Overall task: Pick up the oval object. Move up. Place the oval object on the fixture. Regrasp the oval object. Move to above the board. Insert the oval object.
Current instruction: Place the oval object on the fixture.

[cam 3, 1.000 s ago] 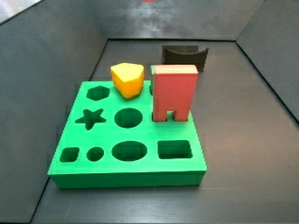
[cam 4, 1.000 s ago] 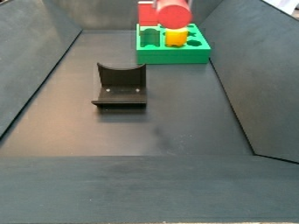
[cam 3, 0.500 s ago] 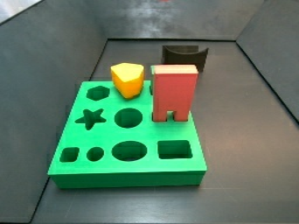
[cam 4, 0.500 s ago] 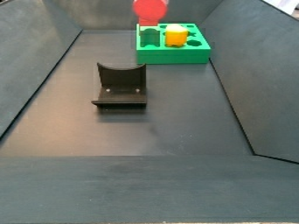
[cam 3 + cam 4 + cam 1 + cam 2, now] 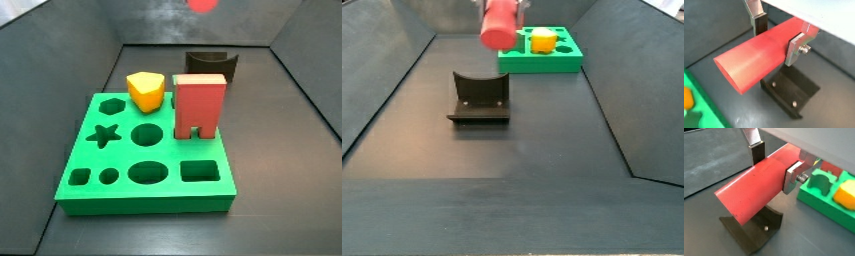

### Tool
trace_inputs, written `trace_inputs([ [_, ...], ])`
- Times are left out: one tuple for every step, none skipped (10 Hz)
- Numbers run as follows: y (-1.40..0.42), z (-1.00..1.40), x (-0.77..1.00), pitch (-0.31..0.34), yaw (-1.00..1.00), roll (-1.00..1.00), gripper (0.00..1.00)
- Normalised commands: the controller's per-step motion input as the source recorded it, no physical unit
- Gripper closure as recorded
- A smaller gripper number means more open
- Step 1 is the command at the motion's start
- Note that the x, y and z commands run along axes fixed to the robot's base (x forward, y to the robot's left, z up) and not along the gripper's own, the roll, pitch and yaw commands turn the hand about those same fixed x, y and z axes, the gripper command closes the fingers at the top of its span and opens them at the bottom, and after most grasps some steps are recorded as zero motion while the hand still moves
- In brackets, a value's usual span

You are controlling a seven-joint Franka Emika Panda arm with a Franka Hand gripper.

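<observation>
In both wrist views my gripper [image 5: 779, 37] [image 5: 775, 167] is shut on the oval object [image 5: 754, 57] [image 5: 751, 190], a long red peg lying crosswise between the silver fingers [image 5: 798, 46] [image 5: 793, 176]. The black fixture [image 5: 794, 92] [image 5: 751, 235] with its curved notch stands on the floor below the peg. In a side view the oval object [image 5: 500, 24] hangs in the air between the fixture [image 5: 478, 97] and the green board [image 5: 543, 58]. From the opposite side only its red end [image 5: 203, 5] shows at the upper edge, above the fixture [image 5: 211, 63] and behind the board [image 5: 147, 175].
A yellow rounded-triangle peg [image 5: 146, 90] [image 5: 543, 40] and a wide red arch block [image 5: 201, 105] stand upright in the board. Sloping dark walls [image 5: 382, 90] close in the floor on both sides.
The held red peg has travelled away from above the board towards the fixture. It came into view at the upper edge of the side view that did not show it before.
</observation>
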Motion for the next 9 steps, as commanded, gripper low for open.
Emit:
trace_inputs([
  [0.11, -0.11, 0.67, 0.115, -0.02, -1.00, 1.00],
  [0.08, -0.05, 0.54, 0.139, -0.03, -1.00, 1.00],
  [0.06, -0.04, 0.46, 0.146, -0.04, -1.00, 1.00],
  [0.05, -0.03, 0.39, 0.154, -0.06, -1.00, 1.00],
  [0.05, -0.03, 0.31, 0.159, -0.07, -1.00, 1.00],
  [0.05, -0.02, 0.22, 0.167, -0.10, -1.00, 1.00],
  [0.05, -0.02, 0.15, 0.174, -0.13, -1.00, 1.00],
  [0.05, -0.02, 0.09, 0.154, -0.14, -0.88, 1.00],
  [0.05, -0.01, 0.07, 0.110, -0.15, -0.70, 1.00],
])
